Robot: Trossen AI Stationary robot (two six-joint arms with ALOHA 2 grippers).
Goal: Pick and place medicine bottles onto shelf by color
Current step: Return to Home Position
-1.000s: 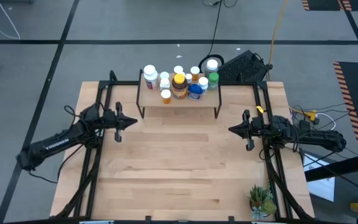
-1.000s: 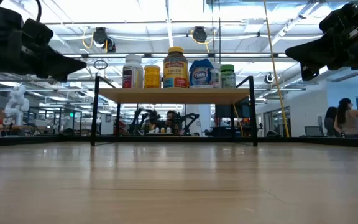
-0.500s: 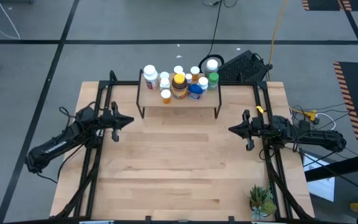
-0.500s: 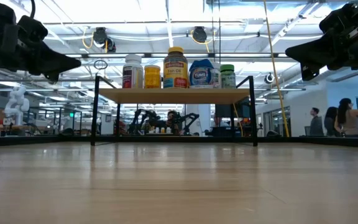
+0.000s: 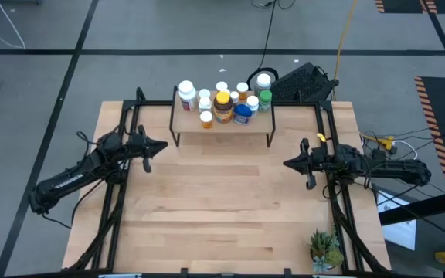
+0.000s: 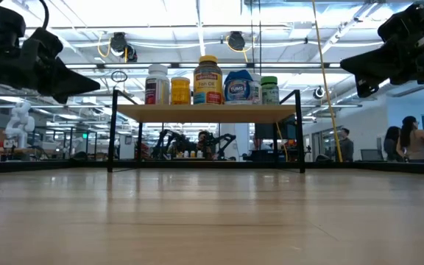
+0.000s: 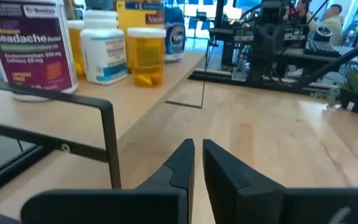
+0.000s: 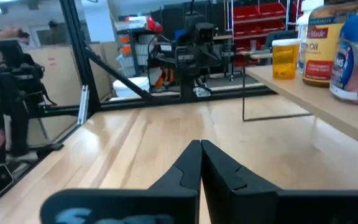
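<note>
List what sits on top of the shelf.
The shelf carries a cluster of medicine bottles: white ones at one end, an amber fish-oil bottle, a blue jar, a green bottle. Those in the back row are partly covered from the low view.

We see the left arm reaching in from the left side of the surface, its left claw (image 5: 159, 145) raised above the wood, pointing inward, with the two fingers (image 7: 180, 163) drawn close so only a thin gap shows between them. The right arm lies low along the right side, and its right claw (image 5: 287, 163) points toward the middle, also held off the surface, its fingers (image 8: 188, 163) pressed together and holding nothing.
</note>
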